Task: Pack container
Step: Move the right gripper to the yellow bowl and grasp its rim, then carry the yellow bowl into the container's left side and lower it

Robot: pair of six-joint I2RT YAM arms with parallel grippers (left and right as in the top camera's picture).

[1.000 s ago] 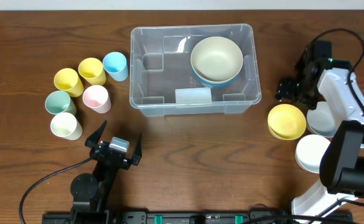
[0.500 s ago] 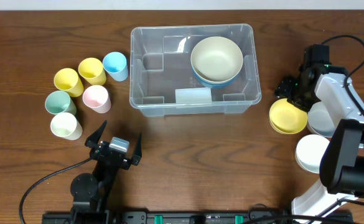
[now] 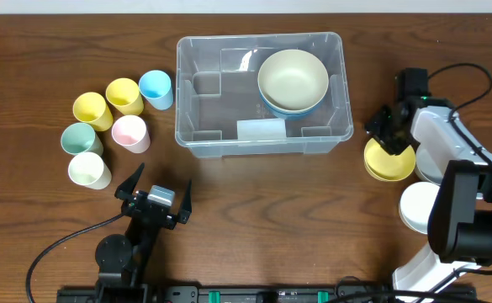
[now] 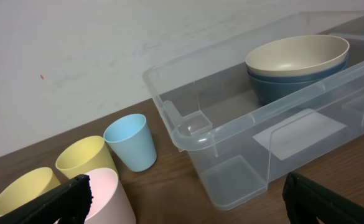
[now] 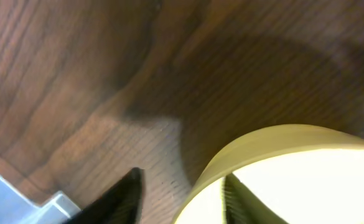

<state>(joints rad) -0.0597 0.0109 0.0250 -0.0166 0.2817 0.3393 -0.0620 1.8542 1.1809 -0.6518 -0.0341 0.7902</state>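
Observation:
The clear container (image 3: 262,39) stands at the table's back centre, with a cream bowl (image 3: 293,77) nested in a blue bowl (image 3: 289,110) at its right end. The left wrist view shows its near corner (image 4: 188,124) and both bowls (image 4: 297,56). To the right of it a yellow bowl (image 3: 388,162) rests on the table. My right gripper (image 3: 389,135) straddles the far rim of that bowl (image 5: 281,140), one finger inside and one outside; a strip of wood shows between the outer finger and the rim. My left gripper (image 3: 160,182) hangs wide open at the front, holding nothing.
Several cups stand left of the container: two yellow (image 3: 92,109), blue (image 3: 156,88), pink (image 3: 130,132), green (image 3: 81,139) and white (image 3: 89,169). White bowls (image 3: 420,206) sit at the right edge behind my right arm. A cable trails at the front left.
My right gripper came down and left onto the yellow bowl's rim, and its jaws narrowed around it. The left arm has stayed still.

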